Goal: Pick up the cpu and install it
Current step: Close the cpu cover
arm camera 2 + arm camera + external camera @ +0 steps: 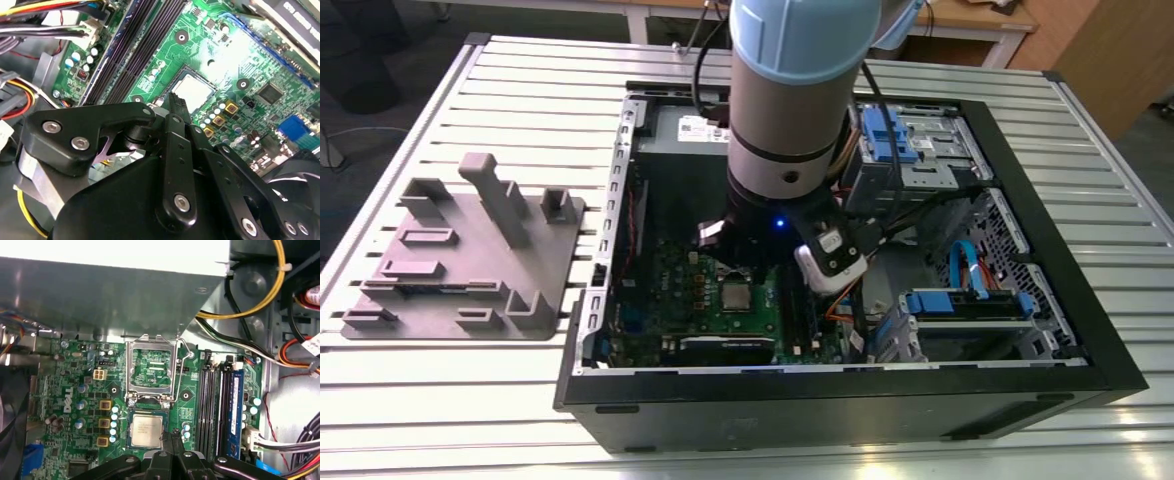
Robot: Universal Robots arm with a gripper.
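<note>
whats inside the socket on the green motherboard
The cpu lies flat in the socket, metal top showing; the frame stands open beside it. The contacts beneath are covered.

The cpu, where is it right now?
The cpu lies flat on the green motherboard, right beside the open metal frame. In the exterior view it sits inside the case, close to the arm's tip.

White print marks the motherboard [65, 390].
</note>
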